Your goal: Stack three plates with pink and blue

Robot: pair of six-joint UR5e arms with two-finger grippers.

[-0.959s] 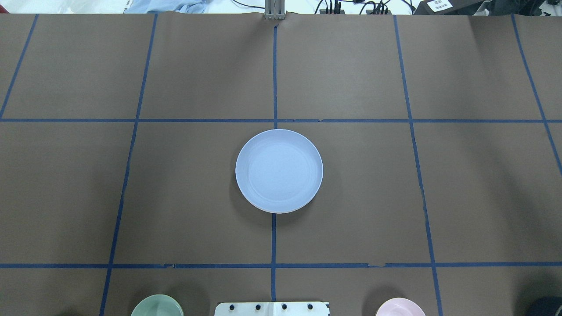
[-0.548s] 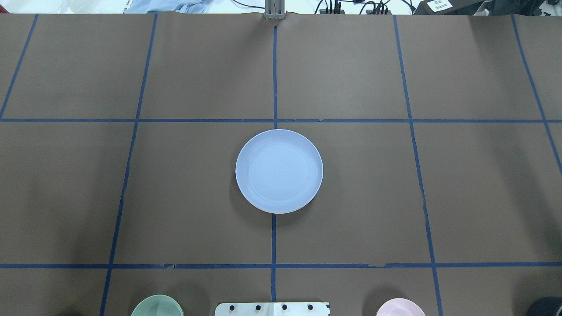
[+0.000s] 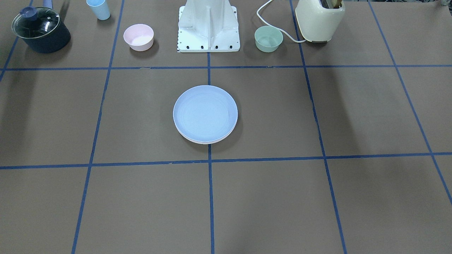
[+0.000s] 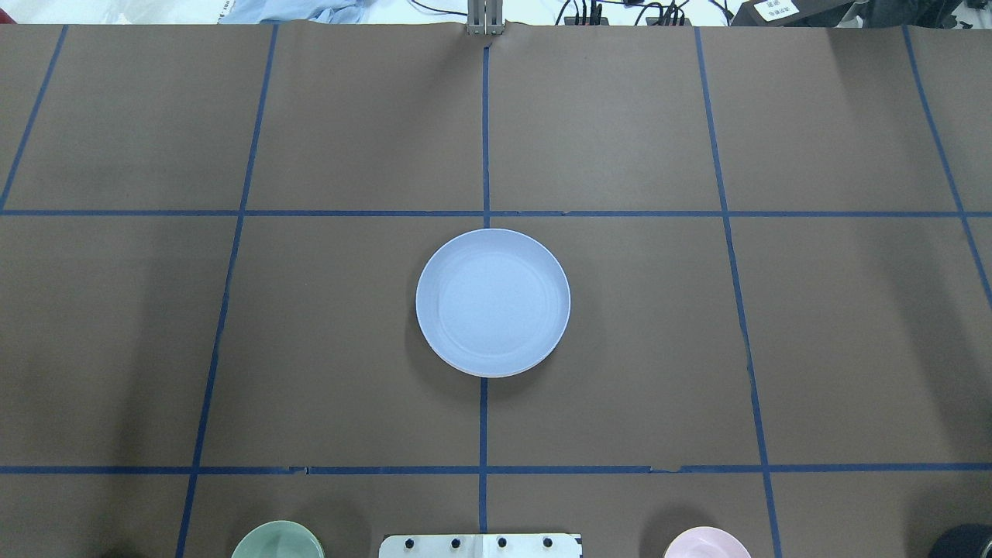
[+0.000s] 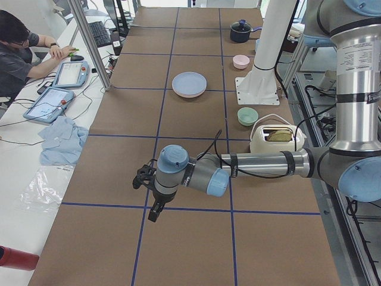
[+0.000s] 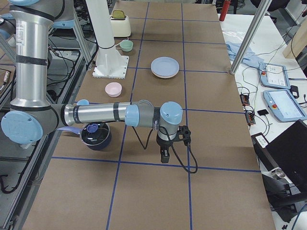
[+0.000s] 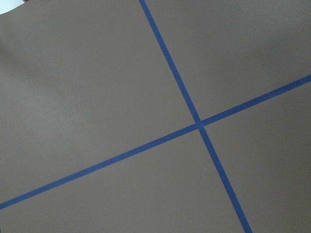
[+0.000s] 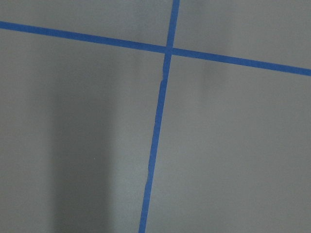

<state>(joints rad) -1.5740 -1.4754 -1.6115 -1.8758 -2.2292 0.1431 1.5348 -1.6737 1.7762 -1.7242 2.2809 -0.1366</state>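
Blue plate (image 3: 205, 111) tops the stack (image 3: 206, 140) before the white base (image 3: 208, 26); left gripper (image 5: 153, 214) and right gripper (image 6: 164, 157) hang far from it, openness impossible to tell. A careless sweep could skew the stack.

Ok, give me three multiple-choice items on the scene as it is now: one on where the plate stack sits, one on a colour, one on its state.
1. The plate stack sits:
A. on the centre tape line, mid-table
B. at a table corner
C. off the table

2. Its top plate is:
A. pink
B. blue
C. green

3. The stack is:
A. lifted in the air
B. lying flat on the table
C. standing on edge

Key: 1 A, in the overhead view the line runs in under it on both sides. 2 B, it shows pale blue in both views from above. 3 B, its rims lie level on the table and nothing holds it.
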